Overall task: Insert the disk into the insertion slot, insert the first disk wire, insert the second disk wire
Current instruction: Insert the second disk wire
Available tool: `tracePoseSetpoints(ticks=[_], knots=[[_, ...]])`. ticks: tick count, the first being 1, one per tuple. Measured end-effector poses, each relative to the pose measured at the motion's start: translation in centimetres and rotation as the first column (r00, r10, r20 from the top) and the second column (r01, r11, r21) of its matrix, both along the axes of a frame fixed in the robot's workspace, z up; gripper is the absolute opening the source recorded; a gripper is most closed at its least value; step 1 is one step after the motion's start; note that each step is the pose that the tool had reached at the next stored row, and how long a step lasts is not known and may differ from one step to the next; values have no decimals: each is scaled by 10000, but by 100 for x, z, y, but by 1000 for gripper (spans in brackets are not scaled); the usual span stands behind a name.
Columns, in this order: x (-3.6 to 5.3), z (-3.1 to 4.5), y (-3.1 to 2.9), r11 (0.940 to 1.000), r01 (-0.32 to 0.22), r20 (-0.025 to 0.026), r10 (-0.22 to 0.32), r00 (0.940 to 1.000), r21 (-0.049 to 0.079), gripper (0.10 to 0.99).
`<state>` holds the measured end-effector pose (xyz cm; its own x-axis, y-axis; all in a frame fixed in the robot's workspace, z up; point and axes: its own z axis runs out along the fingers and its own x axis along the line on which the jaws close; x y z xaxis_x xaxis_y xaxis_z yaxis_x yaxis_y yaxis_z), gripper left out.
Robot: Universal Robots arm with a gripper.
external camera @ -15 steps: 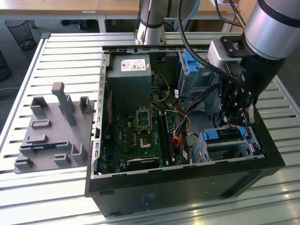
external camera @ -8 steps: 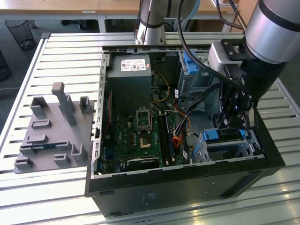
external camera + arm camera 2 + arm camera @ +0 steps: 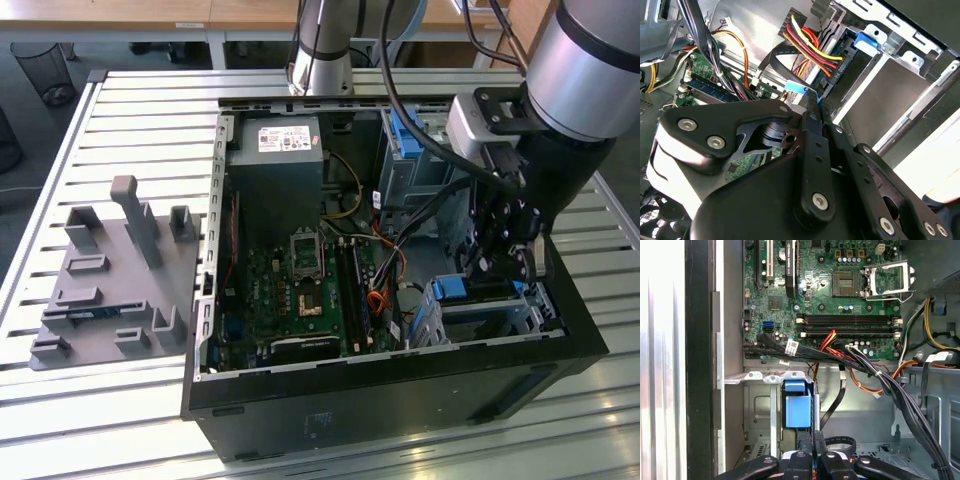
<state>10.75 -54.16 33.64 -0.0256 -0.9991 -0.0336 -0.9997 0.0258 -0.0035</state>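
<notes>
On the exterior view's left, a grey fixture block (image 3: 110, 280) sits on the slatted desk (image 3: 60, 420), well clear of the work. Further right, the motherboard (image 3: 295, 290) lies in the open computer case (image 3: 400, 385). Right again, loose wires (image 3: 385, 275) sag toward the insertion slot (image 3: 500, 315); they could snag or get pinched as a disk wire is plugged in. The gripper (image 3: 503, 262) (fingers together, clamped on a black wire's plug end) holds the wire at the disk (image 3: 796, 410), which already sits in the slot. A slight tilt could jam the caddy against the cage wall, or let it slip from so thin a grip.
</notes>
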Motion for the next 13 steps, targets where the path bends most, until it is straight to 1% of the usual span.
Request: tracePoseSetpoints(ticks=[13], knots=[[28,-8,-30,10000,1,0,-1,10000,0,141]])
